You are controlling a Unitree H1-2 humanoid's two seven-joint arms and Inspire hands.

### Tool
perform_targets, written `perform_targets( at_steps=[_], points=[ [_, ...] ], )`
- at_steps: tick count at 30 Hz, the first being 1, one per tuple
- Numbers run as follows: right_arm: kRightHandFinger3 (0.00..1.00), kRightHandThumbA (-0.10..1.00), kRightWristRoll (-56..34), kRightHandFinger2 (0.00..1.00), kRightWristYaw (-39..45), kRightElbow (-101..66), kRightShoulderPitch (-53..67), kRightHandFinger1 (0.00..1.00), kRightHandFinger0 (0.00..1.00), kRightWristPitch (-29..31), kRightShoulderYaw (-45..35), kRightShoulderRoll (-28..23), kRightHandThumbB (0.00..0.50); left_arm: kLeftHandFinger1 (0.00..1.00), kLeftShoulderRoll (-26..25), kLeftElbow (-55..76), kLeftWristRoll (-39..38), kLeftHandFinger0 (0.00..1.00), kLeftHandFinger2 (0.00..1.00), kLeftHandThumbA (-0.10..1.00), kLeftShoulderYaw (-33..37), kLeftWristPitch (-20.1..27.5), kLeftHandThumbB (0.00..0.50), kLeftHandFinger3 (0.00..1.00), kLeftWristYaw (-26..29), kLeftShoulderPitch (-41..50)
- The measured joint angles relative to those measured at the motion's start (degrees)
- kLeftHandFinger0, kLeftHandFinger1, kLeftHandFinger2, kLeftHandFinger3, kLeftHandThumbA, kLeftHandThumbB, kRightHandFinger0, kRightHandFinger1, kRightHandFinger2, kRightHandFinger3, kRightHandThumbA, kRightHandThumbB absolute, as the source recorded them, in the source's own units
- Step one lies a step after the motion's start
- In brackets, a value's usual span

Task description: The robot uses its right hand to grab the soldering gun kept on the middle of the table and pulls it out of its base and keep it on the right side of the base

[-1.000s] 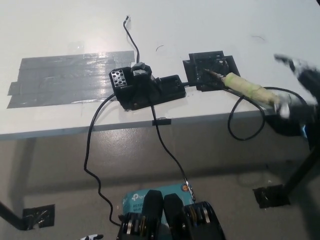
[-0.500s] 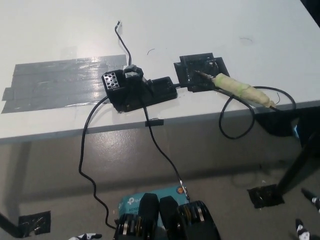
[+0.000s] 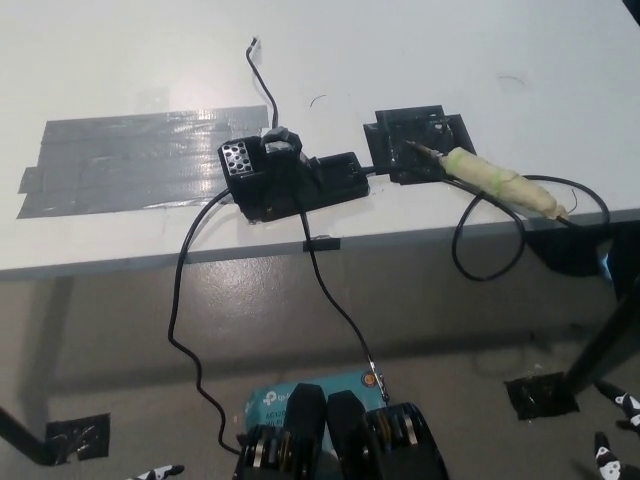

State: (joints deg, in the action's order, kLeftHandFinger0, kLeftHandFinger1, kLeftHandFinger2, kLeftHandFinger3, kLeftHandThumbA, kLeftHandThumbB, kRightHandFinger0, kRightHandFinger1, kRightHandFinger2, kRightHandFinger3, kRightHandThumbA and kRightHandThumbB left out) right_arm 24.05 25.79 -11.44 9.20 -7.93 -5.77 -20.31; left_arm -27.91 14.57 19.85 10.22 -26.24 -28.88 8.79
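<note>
On the white table [image 3: 420,60], the pale taped soldering gun [image 3: 497,181] lies right of the black boxy base [image 3: 292,178]; right hand [image 3: 612,450] barely visible, grip unclear.

The black right hand [image 3: 612,452], a second ago raised beside the pale handle end of the soldering gun [image 3: 497,180] at the worktop's [image 3: 400,50] right edge, now sits low at the bottom right corner, well apart from the tool, only its white-patched fingers [image 3: 603,458] in view. The whole picture shifts between frames, a move of the camera, while the soldering gun lies as before.
</note>
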Motion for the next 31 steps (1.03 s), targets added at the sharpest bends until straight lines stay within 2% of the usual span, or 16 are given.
perform_targets(
  at_steps=[3, 4, 7, 8, 10, 17, 20, 26, 28, 31],
  points=[
    [1.0, 0.07, -0.3, 1.0, 0.3, -0.9, 0.1, 0.95, 0.79, -0.4, 1.8, -1.4, 0.193, 0.83, 0.1, 0.1, 0.2, 0.72, 0.91, 0.61, -0.5, 0.0, 0.276, 0.99, -0.6, 0.1],
    [1.0, 0.12, -0.3, 1.0, 0.4, -1.2, 0.1, 0.94, 0.78, -0.6, 2.3, -1.9, 0.18, 0.83, 0.1, 0.1, 0.3, 0.72, 0.92, 0.62, -0.6, 0.0, 0.279, 1.0, -0.8, 0.1],
    [1.0, 0.09, -0.4, 1.0, 0.7, -2.1, 0.1, 0.94, 0.79, -1.4, 3.5, -3.2, 0.183, 0.86, 0.1, 0.1, 0.5, 0.74, 0.94, 0.6, -0.7, 0.0, 0.268, 1.0, -1.2, 0.1],
    [1.0, 0.11, -0.5, 1.0, 0.8, -2.1, 0.1, 0.96, 0.82, -1.6, 3.7, -3.5, 0.168, 0.87, 0.2, 0.1, 0.6, 0.74, 0.95, 0.6, -0.7, 0.0, 0.27, 1.0, -1.4, 0.1],
    [1.0, 0.13, -0.5, 1.0, 1.0, -2.1, 0.1, 0.96, 0.83, -2.0, 4.3, -4.2, 0.169, 0.86, 0.3, 0.3, 0.8, 0.73, 0.94, 0.61, -0.8, 0.0, 0.272, 1.0, -1.8, 0.1],
    [1.0, 0.17, -1.1, 1.0, 1.4, -2.3, -0.3, 0.95, 0.76, -3.1, 5.4, -5.5, 0.175, 0.84, 0.5, 0.7, 1.9, 0.73, 0.92, 0.62, -1.1, 0.0, 0.265, 1.0, -2.8, -0.3],
    [1.0, 0.15, -1.3, 1.0, 1.6, -2.6, -0.8, 0.97, 0.79, -3.8, 5.5, -5.7, 0.166, 0.84, 0.6, 0.7, 2.5, 0.74, 0.91, 0.6, -1.1, 0.0, 0.272, 1.0, -3.6, -0.8],
    [1.0, 0.17, -2.2, 1.0, 2.1, -3.2, -0.9, 0.95, 0.77, -4.7, 5.9, -6.6, 0.17, 0.8, 1.1, 0.9, 3.6, 0.7, 0.88, 0.58, -1.7, 0.0, 0.258, 1.0, -4.4, -0.9],
    [1.0, 0.2, -2.4, 1.0, 2.2, -3.2, -0.9, 0.95, 0.75, -4.8, 6.5, -7.1, 0.176, 0.78, 1.2, 1.2, 3.9, 0.69, 0.85, 0.57, -1.7, 0.0, 0.249, 1.0, -4.3, -0.8],
    [1.0, 0.24, -2.7, 1.0, 2.4, -3.1, -0.9, 0.97, 0.77, -5.0, 7.1, -7.5, 0.16, 0.75, 1.4, 1.3, 3.9, 0.64, 0.83, 0.57, -1.7, 0.0, 0.252, 1.0, -3.9, -0.7]
  ],
)
